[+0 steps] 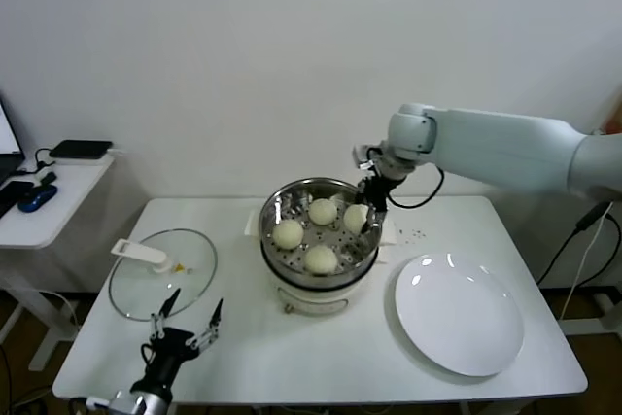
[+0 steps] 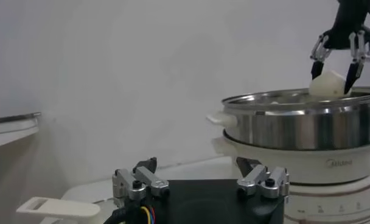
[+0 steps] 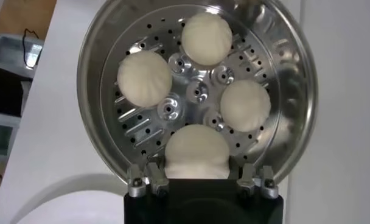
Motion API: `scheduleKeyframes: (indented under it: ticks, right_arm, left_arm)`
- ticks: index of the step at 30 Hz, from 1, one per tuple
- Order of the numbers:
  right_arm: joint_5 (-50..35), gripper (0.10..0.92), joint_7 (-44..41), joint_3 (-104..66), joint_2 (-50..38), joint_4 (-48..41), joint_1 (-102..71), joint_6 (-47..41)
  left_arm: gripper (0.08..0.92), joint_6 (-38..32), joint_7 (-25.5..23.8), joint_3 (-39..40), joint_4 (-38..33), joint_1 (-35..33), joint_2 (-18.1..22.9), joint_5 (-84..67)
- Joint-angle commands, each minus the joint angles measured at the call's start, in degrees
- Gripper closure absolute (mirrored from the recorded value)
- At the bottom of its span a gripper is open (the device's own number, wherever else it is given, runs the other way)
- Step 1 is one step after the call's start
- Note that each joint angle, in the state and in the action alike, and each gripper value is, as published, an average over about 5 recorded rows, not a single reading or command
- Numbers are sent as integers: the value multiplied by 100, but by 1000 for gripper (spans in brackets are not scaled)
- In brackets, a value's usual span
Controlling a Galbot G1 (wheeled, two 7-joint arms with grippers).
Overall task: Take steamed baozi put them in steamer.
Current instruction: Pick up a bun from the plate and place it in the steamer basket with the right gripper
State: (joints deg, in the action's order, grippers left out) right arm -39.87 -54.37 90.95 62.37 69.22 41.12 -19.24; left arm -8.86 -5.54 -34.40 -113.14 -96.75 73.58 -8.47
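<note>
The steel steamer point(image 1: 275, 203) stands on its white cooker base mid-table. Three baozi point(image 1: 323, 211) point(image 1: 288, 233) point(image 1: 321, 259) lie on its perforated floor. My right gripper point(image 1: 367, 216) reaches down over the steamer's right side and is shut on the fourth baozi point(image 3: 197, 149), held about level with the rim; in the left wrist view this baozi point(image 2: 328, 85) shows above the steamer rim point(image 2: 294, 100). My left gripper point(image 1: 185, 313) is open and empty, well above the table's front left, away from the steamer.
An empty white plate point(image 1: 459, 313) lies to the right of the steamer. A round glass lid point(image 1: 162, 274) with a white handle lies at the left, just behind my left gripper. A white side table point(image 1: 49, 211) stands at far left.
</note>
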Motion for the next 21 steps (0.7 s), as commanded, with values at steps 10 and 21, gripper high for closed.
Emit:
scheduleKeyframes:
  ticks: [10,21]
  right_arm:
    - [291,347,36,-171,148,-288,-482,-12]
    - [318,347,84,-220,194,-349,-612,-17]
  left_arm:
    - [177,-21,-3,11,44,-48,4,2]
    - [177,-26,-5,20,72,-43,15,0]
